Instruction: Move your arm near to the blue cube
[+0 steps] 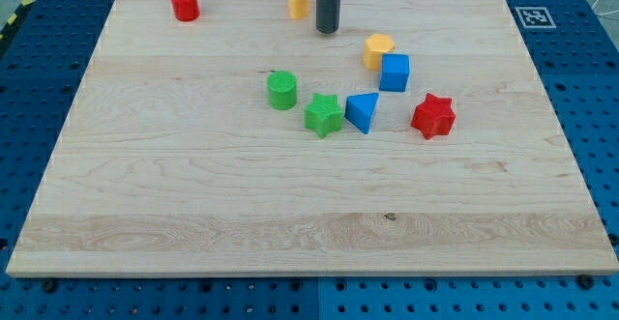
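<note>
Blue cube (395, 72) sits right of table (193, 214) centre, well in from every edge. Open wood to its right and all across the view's bottom. Yellow hexagon (378, 49) touches its upper-left corner; blue wedge (363, 111) below-left, red star (432, 116) below-right, both near. Cube squat, no clear long axis, one face toward the view's bottom.

My tip (327, 31), the tool: plain rod, nothing to clench or release, touching no block; up-left of cube, apart.

Count: 2 blue, 2 yellow (299, 1), 2 red (star, cyl. (185, 4)), 2 green (cyl. (281, 90), star (323, 115)).
</note>
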`<state>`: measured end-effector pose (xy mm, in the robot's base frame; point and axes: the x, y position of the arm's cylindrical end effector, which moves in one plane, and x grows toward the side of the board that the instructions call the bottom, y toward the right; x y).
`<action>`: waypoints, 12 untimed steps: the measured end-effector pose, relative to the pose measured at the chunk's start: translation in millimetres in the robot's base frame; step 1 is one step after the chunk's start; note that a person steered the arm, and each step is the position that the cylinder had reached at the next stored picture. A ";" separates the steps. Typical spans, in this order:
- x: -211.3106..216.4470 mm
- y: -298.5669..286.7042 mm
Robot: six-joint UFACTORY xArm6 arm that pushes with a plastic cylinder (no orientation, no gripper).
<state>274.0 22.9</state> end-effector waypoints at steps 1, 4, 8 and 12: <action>0.0 4.8; 0.0 12.4; 1.8 17.3; 92.7 17.5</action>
